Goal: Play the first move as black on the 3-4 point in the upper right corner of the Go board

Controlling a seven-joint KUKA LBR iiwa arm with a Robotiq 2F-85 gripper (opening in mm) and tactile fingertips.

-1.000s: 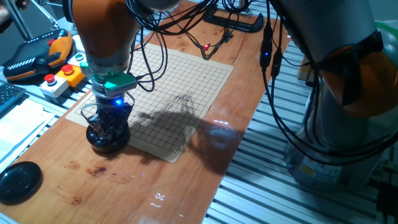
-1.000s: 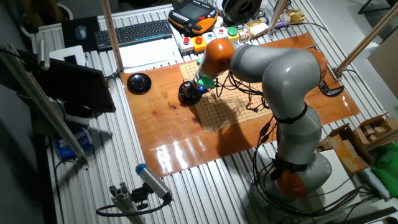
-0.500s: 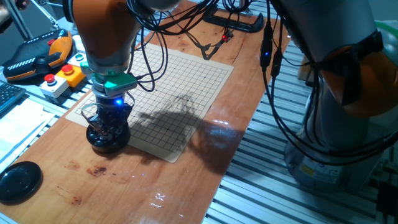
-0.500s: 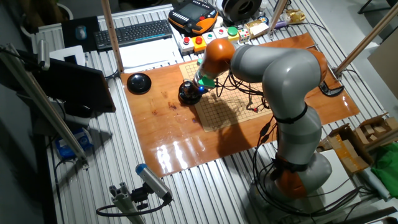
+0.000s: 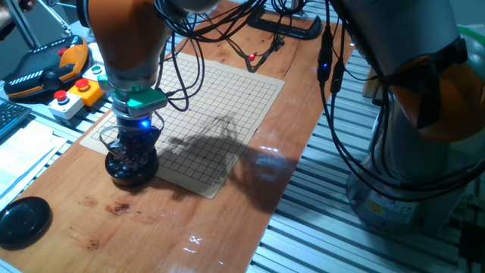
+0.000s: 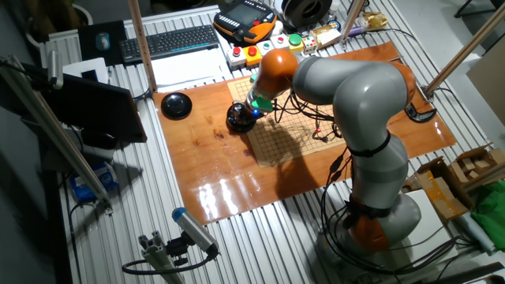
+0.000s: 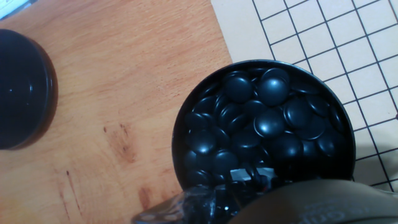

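My hand [image 5: 130,155] sits low in the bowl of black stones [image 7: 264,124], exactly where it sat a second ago; nothing I can see has shifted between the earlier fixed views and these, so I judge I am holding at the bottom of the reach, either closing on a stone or about to lift. My fingers are nearly together, though I cannot see them clearly: in the hand view they are a dark blur at the bottom edge, pressed among the stones, and the fixed views hide them behind the bowl's rim. No single stone is clearly mine yet, so the black stone I must play is somewhere in that heap, touching its neighbours. The bowl stands at the middle of the board's [image 5: 216,114] edge, overlapping the edge lines. Counting outward: one bowl, holding many stones, more than twenty showing and others hidden below; one round dark lid [image 5: 23,221] lying well apart on the wooden surface [image 5: 250,205]; one board, and no stones on it that I can see. The 3-4 point is one bare crossing among the rest and I cannot pick it out with any certainty from here. The first move is not yet begun on the board, and the whole carry and placement remain.
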